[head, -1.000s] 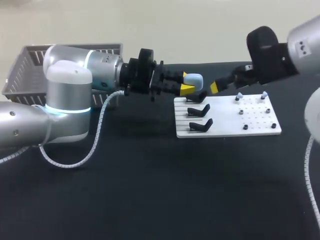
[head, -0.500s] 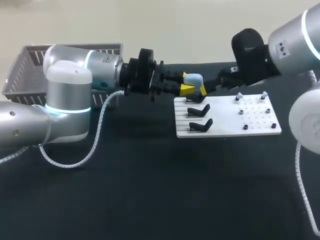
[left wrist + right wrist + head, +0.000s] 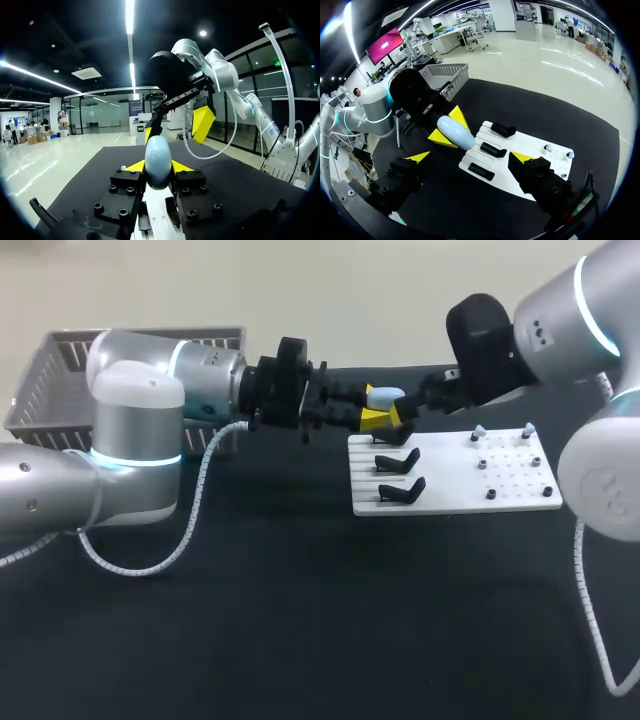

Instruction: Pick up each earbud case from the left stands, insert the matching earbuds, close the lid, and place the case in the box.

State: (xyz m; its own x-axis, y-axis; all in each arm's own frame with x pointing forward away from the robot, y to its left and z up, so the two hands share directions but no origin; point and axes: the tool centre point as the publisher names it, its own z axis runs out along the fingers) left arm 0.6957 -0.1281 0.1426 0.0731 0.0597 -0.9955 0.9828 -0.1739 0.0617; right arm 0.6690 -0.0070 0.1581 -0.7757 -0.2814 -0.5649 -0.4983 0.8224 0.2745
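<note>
— Where is the case (image 3: 386,397) held?
— It is clamped in the left hand (image 3: 372,420), raised over the desk (image 3: 300,620), long axis pointing outward.
— And the right hand (image 3: 470,157)?
— It is spread open and faced toward the case's far end, close by.

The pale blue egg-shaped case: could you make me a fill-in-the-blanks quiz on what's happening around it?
The left arm's end effector holds the pale blue egg-shaped plastic case between its two ___ fingertips. The right arm's end effector, close to the case, has its fingers ___. The flat white board carries ___ black stands.
Missing words: yellow; open; three.
</note>
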